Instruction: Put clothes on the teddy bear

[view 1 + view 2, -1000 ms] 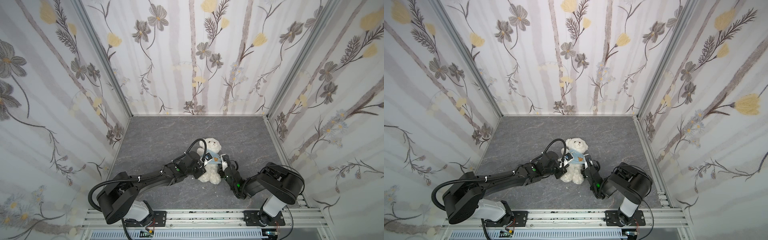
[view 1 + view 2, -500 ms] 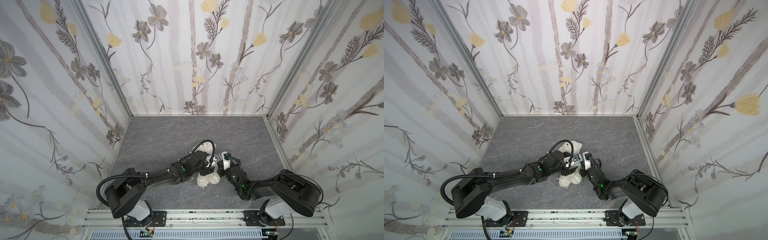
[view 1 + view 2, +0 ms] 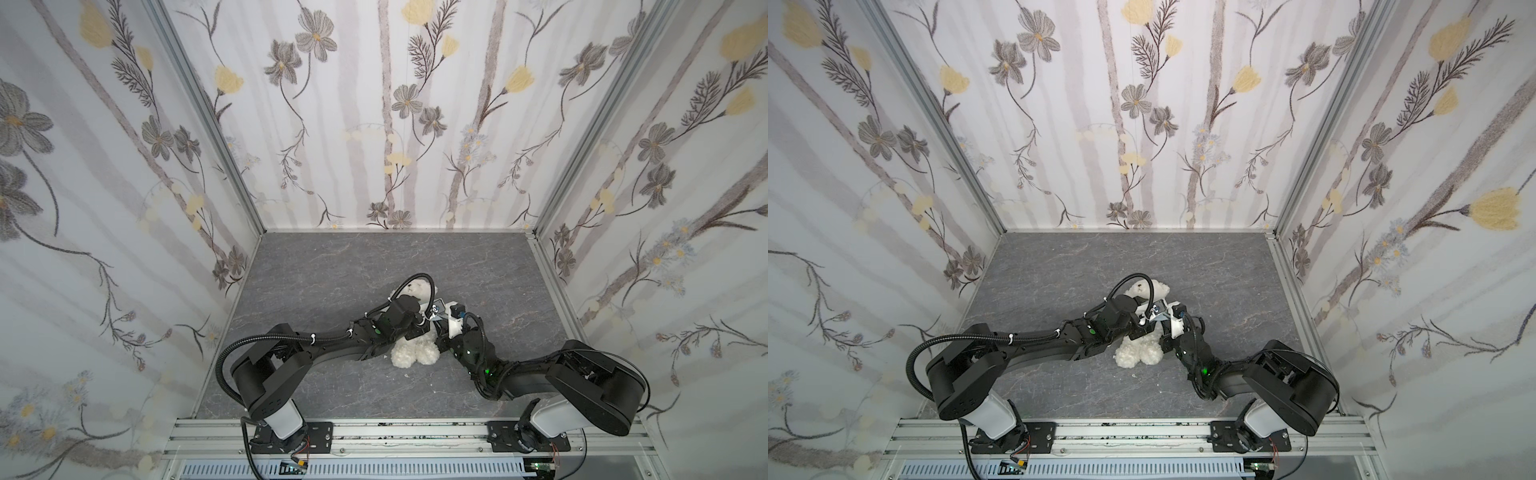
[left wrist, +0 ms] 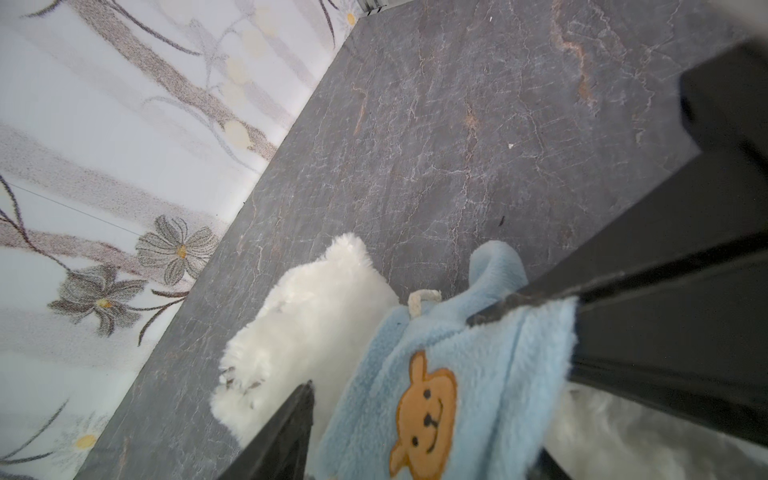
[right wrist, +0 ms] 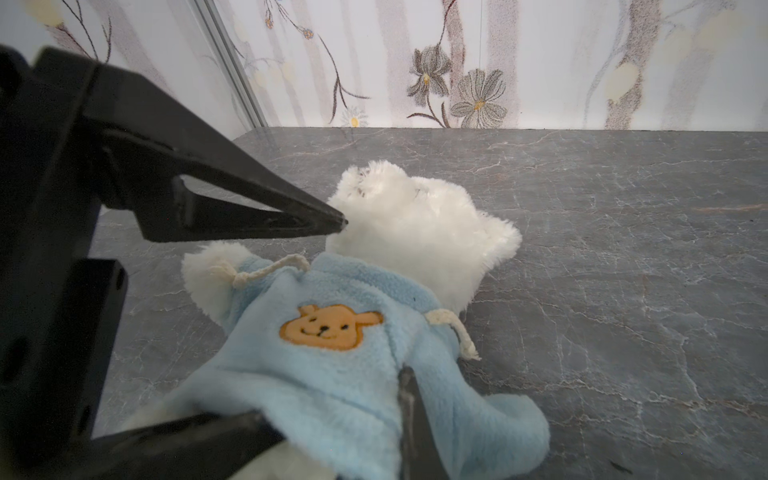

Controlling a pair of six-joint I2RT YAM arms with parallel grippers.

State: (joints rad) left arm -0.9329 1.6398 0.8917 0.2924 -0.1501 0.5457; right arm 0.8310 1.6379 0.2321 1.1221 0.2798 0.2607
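In both top views the two black arms cover the middle of the teddy bear (image 3: 413, 354). Only its head, toward the far wall, and its legs, toward the near aluminium rail (image 3: 395, 432), show. It lies on the surface (image 3: 374, 266) a little near of centre.

The light-blue hoodie (image 5: 332, 374) is almost wholly hidden from above and is clear only in the wrist views. There it covers the bear's chest, with its orange bear-face patch (image 5: 330, 326) facing up. One white paw sticks out of a sleeve. The other sleeve lies flat on the surface, and whether a paw is in it cannot be told. The bear's face is hard to make out.

The left gripper (image 4: 388, 353) is released, its jaws spread to either side of the hoodie-clad chest. The right gripper (image 5: 409, 390) is clenched on the hoodie's fabric near the flat sleeve, its tips half buried in fleece.

The surface is dark grey, veined like stone. Floral wallpaper (image 3: 374, 124) covers three walls, joined by aluminium posts (image 3: 212, 124). The rail carries both arm bases.
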